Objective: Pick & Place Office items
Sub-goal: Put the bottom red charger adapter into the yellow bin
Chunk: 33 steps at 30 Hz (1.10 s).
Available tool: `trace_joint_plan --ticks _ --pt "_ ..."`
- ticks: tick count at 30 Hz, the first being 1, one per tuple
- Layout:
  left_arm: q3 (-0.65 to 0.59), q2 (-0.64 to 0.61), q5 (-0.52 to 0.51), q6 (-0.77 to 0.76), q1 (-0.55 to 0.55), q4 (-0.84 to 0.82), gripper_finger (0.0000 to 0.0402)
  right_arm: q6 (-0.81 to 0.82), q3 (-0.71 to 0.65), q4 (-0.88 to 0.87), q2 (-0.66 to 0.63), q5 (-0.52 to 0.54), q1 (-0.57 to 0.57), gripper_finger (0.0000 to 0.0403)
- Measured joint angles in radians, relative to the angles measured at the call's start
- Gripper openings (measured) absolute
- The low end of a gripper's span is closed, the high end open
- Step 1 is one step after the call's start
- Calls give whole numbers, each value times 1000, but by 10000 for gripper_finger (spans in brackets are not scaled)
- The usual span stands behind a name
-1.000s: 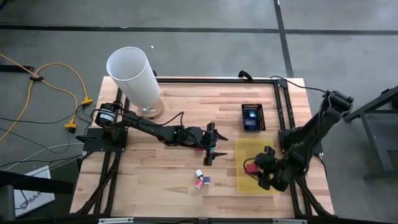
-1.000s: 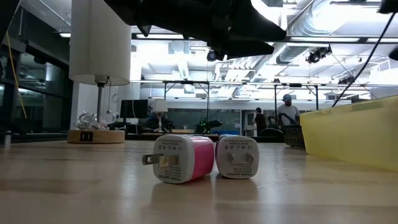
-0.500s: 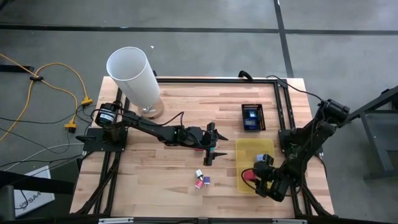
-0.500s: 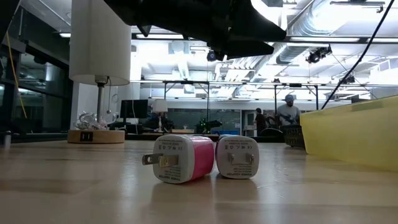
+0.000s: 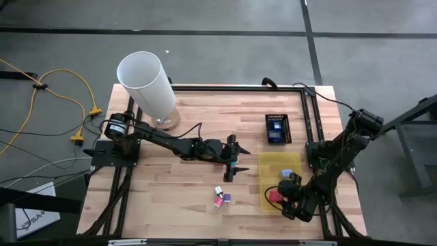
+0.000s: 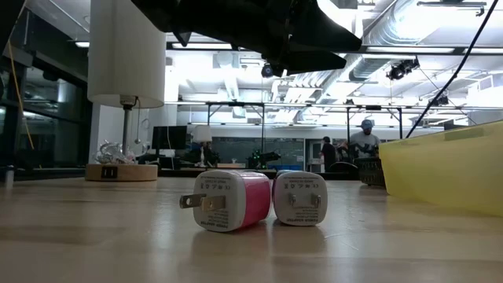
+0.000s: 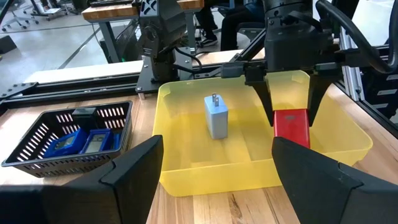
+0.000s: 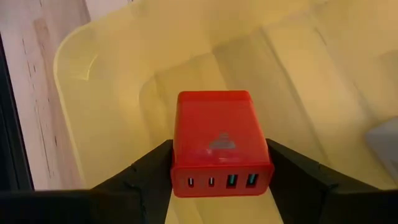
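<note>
A yellow see-through tray (image 5: 270, 164) sits on the table's right side. In it a pale blue charger (image 7: 216, 116) stands on its end. Beside that is a red charger block (image 7: 291, 127), with my right gripper (image 5: 278, 197) shut on it inside the tray's near end. Left of the tray, a white, a pink and a purple charger (image 6: 300, 198) lie close together on the wood. My left gripper (image 5: 231, 171) hangs open over the table's middle, above those three, and holds nothing. My right gripper pinches the red charger's two opposite side faces (image 8: 177, 155) between its two fingers, near the end with the ports. The fingers slant down from above and from the table's right. The charger stands upright; its lower end looks to be at the tray floor (image 7: 249, 149).
A black mesh basket (image 5: 277, 128) with blue items stands beyond the tray. A tall white cylinder on a round wooden base (image 5: 147, 85) stands at the far left. People show in the room beyond the table. Bare wood lies left of the three loose chargers.
My right gripper has gone down and toward the table's near edge with the red charger, lowering it deeper into the tray's near end. My left arm has kept still, and the white, pink and purple chargers have not moved.
</note>
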Motion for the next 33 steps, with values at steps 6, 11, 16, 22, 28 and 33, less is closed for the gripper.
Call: trace_joint_plan --ticks 6,11,16,22,28,33 --pt "0 0 0 0 0 0 293 8 0 1 0 -1 0 221" --pt "0 0 0 0 0 0 293 9 0 5 0 -24 -1 222" --pt "0 0 0 0 0 0 293 9 0 8 0 -24 -1 222" --pt "0 0 0 0 0 0 293 8 0 13 0 -16 -1 222" --pt "0 0 0 0 0 0 293 34 0 10 0 -13 -1 222" --pt "0 0 0 0 0 0 293 38 0 9 0 -4 -2 222"
